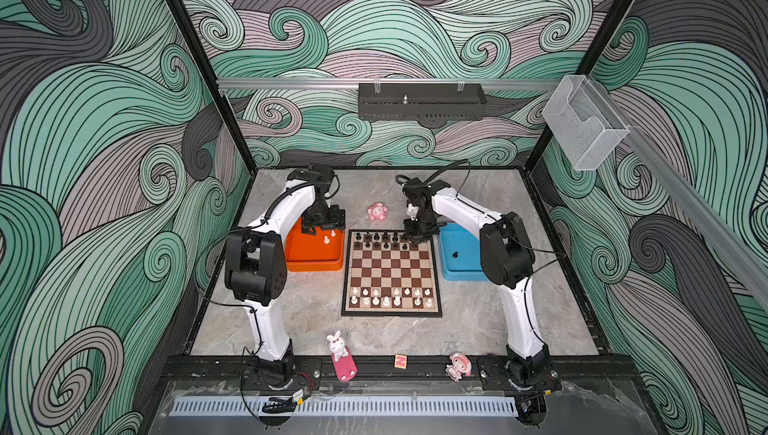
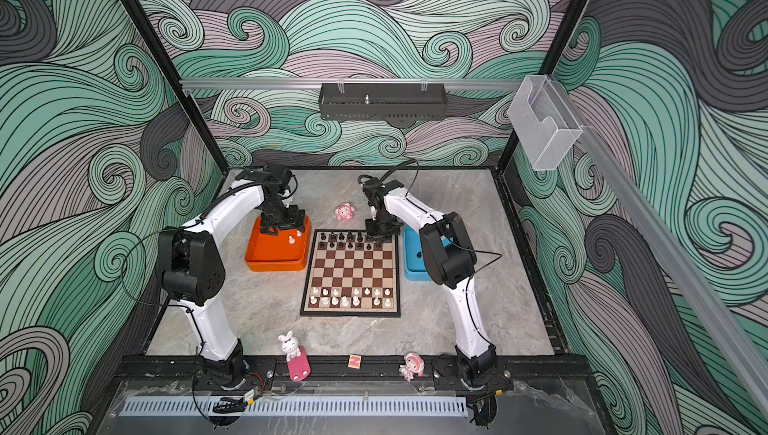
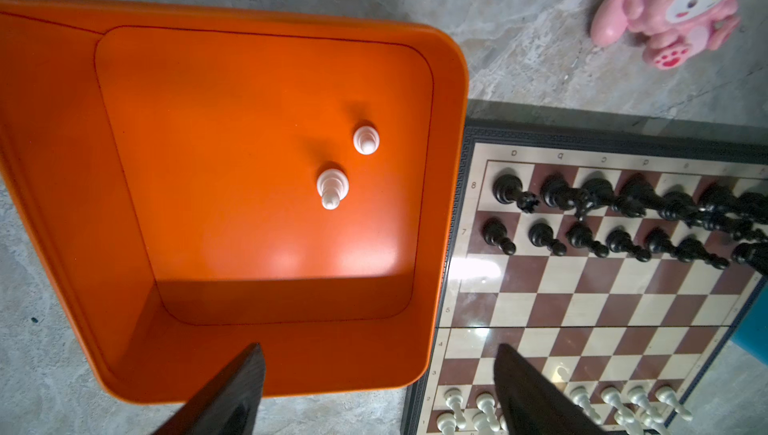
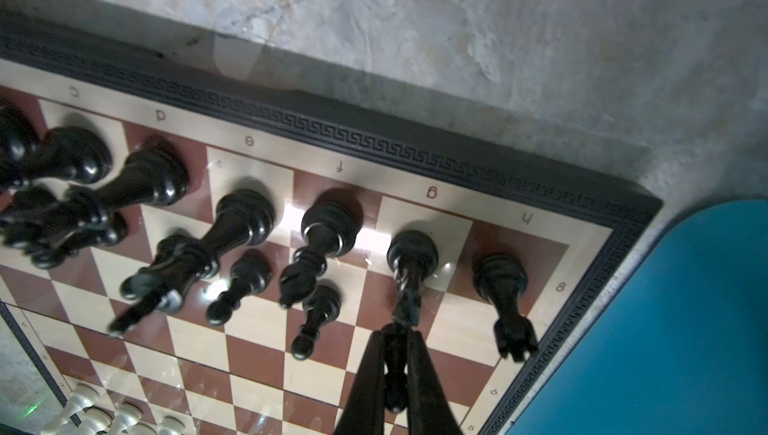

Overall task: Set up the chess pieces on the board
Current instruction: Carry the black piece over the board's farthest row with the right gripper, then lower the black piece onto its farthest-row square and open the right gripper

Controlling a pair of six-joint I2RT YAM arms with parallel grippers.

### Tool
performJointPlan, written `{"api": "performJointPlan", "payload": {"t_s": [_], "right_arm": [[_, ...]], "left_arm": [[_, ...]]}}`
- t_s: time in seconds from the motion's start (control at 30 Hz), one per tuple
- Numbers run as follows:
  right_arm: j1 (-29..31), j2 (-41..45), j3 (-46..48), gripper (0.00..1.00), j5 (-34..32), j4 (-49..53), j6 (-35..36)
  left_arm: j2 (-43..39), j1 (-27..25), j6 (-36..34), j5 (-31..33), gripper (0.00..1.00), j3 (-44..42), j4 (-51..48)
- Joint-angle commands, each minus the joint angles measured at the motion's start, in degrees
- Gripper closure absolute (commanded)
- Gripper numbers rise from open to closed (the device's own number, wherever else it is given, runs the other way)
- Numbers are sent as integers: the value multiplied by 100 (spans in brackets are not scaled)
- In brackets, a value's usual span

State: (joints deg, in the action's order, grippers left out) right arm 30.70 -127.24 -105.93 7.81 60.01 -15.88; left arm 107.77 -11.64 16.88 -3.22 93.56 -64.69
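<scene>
We find the square brown-and-cream chessboard flat on the grey stone-pattern table, between an orange plastic tray and a blue plastic tray. Black chess pieces stand on its far rows and white chess pieces on its near rows. The right gripper is clenched on a small black pawn over the far right squares. The left gripper hangs released, its fingers spread wide, over the orange tray, in which two white pieces stand.

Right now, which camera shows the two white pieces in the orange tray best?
The left wrist view: the white pieces stand large and unobstructed on the orange tray floor. Both top views show them only as tiny specks; the right wrist view does not show them.
</scene>
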Motion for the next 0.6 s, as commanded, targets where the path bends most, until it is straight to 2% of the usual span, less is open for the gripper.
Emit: {"api": "performJointPlan", "payload": {"t_s": [0.0,0.43,0.57], "right_arm": [[28,-79,-133,89,20,63,-60],[33,-129,-138,88,41,65,-56],[28,-148,-141,84,32,88,-47]], "left_arm": [[-98,48,-80,10,11,2,-36],[-54,64,-80,-19,11,9,-34],[-48,63,-80,-29,11,4,-25]]}}
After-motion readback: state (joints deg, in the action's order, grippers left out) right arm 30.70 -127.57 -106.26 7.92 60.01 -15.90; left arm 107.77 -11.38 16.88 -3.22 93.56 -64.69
